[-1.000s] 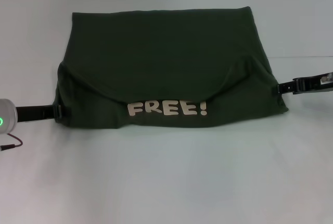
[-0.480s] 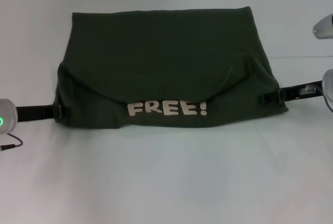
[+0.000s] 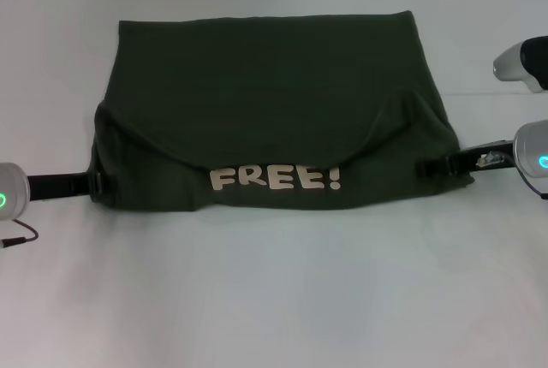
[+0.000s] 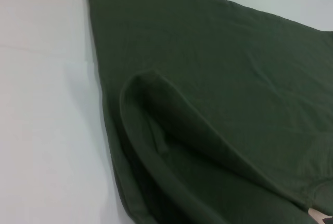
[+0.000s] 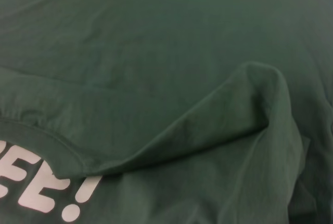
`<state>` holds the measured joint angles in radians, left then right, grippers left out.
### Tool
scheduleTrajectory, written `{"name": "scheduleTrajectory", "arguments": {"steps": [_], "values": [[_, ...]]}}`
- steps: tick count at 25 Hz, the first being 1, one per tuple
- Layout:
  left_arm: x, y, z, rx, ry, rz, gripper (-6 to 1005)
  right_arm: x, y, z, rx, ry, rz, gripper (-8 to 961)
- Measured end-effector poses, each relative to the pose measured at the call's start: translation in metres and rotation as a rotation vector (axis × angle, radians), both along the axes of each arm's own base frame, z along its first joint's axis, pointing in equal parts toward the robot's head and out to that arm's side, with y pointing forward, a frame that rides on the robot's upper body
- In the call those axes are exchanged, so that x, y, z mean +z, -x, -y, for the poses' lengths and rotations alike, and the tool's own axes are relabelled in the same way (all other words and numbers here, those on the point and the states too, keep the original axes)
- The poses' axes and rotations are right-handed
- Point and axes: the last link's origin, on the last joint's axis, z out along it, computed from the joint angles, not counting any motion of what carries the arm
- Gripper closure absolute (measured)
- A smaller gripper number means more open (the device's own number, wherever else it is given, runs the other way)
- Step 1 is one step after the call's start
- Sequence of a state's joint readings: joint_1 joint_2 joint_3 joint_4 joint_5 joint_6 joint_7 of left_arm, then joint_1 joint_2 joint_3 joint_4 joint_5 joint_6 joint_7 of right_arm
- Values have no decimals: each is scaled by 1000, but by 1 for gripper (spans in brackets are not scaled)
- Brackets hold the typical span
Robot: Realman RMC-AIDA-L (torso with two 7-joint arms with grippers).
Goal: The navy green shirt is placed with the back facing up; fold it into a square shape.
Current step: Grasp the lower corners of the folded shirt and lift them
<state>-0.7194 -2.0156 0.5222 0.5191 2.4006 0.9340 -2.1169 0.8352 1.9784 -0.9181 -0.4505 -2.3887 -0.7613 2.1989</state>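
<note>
The navy green shirt [image 3: 274, 120] lies mid-table, its near part folded up so the lettering [image 3: 276, 178] shows. The left gripper [image 3: 96, 183] touches its near-left edge, the right gripper [image 3: 432, 165] its near-right edge; I cannot tell either one's grip. Bare table [image 3: 274, 299] surrounds it.

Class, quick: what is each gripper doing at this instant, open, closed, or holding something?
Left gripper: at the near left corner of the dark olive-green cotton T-shirt; state cannot be told.
Right gripper: at the near right corner; cannot be told.

Lab-like bare white tabletop [image 3: 274, 299]
</note>
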Motion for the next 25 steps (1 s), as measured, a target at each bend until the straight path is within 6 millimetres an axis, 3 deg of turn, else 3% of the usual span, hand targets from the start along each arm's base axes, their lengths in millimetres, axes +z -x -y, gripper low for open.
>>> {"name": "scheduleTrajectory", "arguments": {"steps": [13, 18, 23, 25], "values": [[0, 0, 0, 2, -5, 2, 971, -5, 2, 3, 0, 25, -11, 312], [1, 0, -1, 2, -5, 2, 971, -5, 1, 4, -5, 22, -15, 558], [1, 0, -1, 2, -6, 2, 970, -5, 0, 4, -9, 19, -20, 702], [1, 0, -1, 2, -6, 2, 970, -4, 0, 4, -11, 16, -21, 718]]}}
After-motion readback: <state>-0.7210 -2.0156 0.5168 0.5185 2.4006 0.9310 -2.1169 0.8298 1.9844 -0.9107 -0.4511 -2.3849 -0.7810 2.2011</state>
